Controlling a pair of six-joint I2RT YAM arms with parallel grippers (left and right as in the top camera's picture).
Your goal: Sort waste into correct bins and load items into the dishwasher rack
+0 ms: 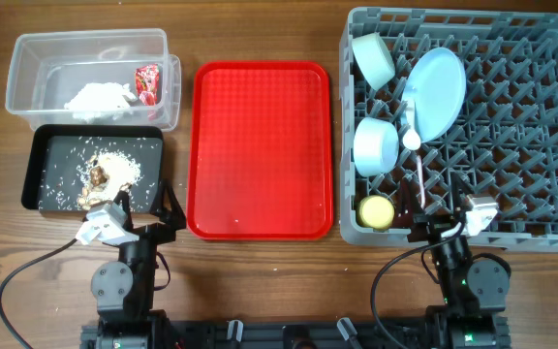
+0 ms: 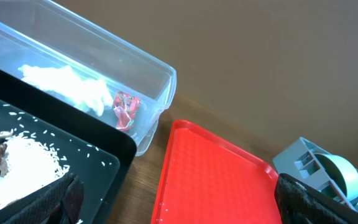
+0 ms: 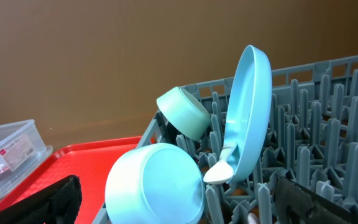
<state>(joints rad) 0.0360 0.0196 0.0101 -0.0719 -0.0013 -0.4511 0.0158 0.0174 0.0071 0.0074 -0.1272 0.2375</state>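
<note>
My left gripper sits just short of the red tray's near left corner, its fingers spread wide and holding nothing. My right gripper sits off the tray's near right corner, at the near edge of the dishwasher rack, also spread and empty.

Only the overhead view shows the small yellow cup, in the rack's near corner beside the red tray. Just past it lies a thin white utensil whose head I cannot make out. My right wrist view misses both, but it alone shows how the dishes stand. The near light blue bowl is tipped with its base toward me. The light blue plate stands on edge among the pegs, and the white spoon rests its bowl against the plate's rim. The far light blue bowl lies on its side in the rack's far corner.

Left of the red tray, the black tray comes first, with loose white rice scattered and heaped in it and brownish scraps touching the heap. Beyond it the clear tub holds the crumpled white napkin. My left wrist view shows the red wrapper just beside the napkin, at the tub's end nearest the red tray.
</note>
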